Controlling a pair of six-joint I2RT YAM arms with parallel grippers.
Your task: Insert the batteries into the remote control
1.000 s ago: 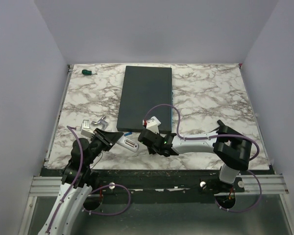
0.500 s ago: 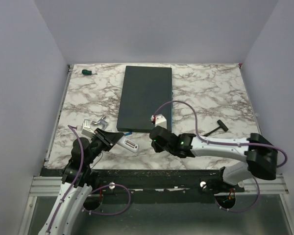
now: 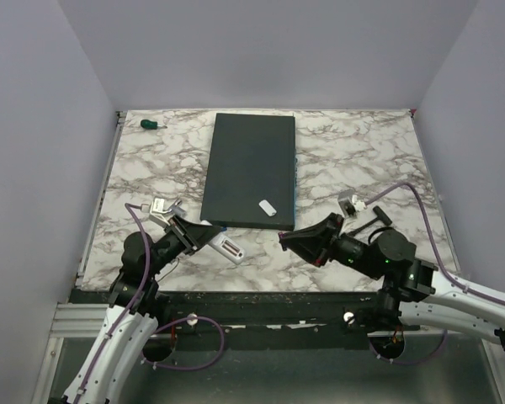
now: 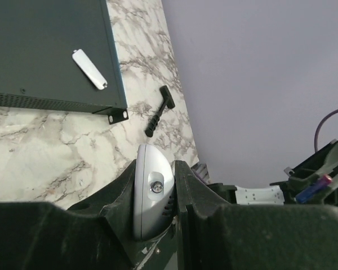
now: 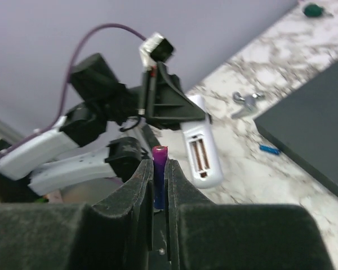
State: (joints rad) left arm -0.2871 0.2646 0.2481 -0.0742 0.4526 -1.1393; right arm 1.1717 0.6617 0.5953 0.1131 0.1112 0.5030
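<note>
My left gripper (image 3: pixel 204 236) is shut on the white remote control (image 3: pixel 225 247), holding it by one end well above the table's near left. In the right wrist view the remote control (image 5: pixel 201 144) shows its open battery bay (image 5: pixel 200 154), facing my right gripper. That right gripper (image 5: pixel 159 175) is shut on a purple-blue battery (image 5: pixel 159 166), which stands upright between the fingers. In the top view the right gripper (image 3: pixel 288 241) hangs a short way right of the remote, apart from it. A blue battery (image 5: pixel 268 149) lies on the marble beside the slab.
A large dark grey slab (image 3: pixel 251 171) lies mid-table with a small white cover piece (image 3: pixel 267 208) on its near corner. A black T-shaped tool (image 3: pixel 374 211) lies to the right. A green-handled screwdriver (image 3: pixel 154 124) sits at the far left. A silver metal part (image 5: pixel 245 101) lies behind the remote.
The right arm has drawn back to the right from the slab's near edge, carrying the battery, and now points at the remote. The left gripper has shifted slightly with the remote.
</note>
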